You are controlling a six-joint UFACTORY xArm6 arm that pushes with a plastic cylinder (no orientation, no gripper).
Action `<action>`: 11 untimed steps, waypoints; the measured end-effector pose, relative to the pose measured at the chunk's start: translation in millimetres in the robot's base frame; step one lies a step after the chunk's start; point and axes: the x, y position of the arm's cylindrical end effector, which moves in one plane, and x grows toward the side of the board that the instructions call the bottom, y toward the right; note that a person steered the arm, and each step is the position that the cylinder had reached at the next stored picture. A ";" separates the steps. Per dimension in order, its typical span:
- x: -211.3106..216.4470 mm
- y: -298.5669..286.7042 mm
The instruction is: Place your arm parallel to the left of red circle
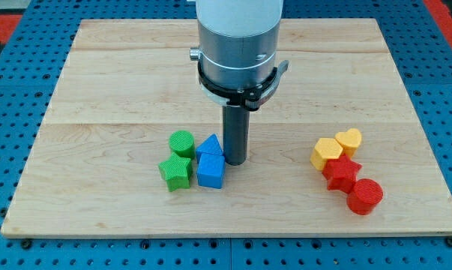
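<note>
1. Tip [234, 162] of the rod rested on the bench [121, 90], touching the blue blocks' right side; no claw was fitted, so no grip state showed.
2. Red circle [365, 196] lay well right of my tip, below the red star [341, 173].
3. Green blocks [178, 157] sat left of the blue blocks [210, 160].

Eight blocks sit on the bench: two green, a cylinder [182, 142] and a star [175, 172]; two blue, a triangle [209, 145] and a cube [211, 170]; two yellow, a hexagon [326, 153] and a heart [349, 139]; two red, a star [341, 173] and a circle [365, 196].
</note>
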 end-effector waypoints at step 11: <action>89.7 146.0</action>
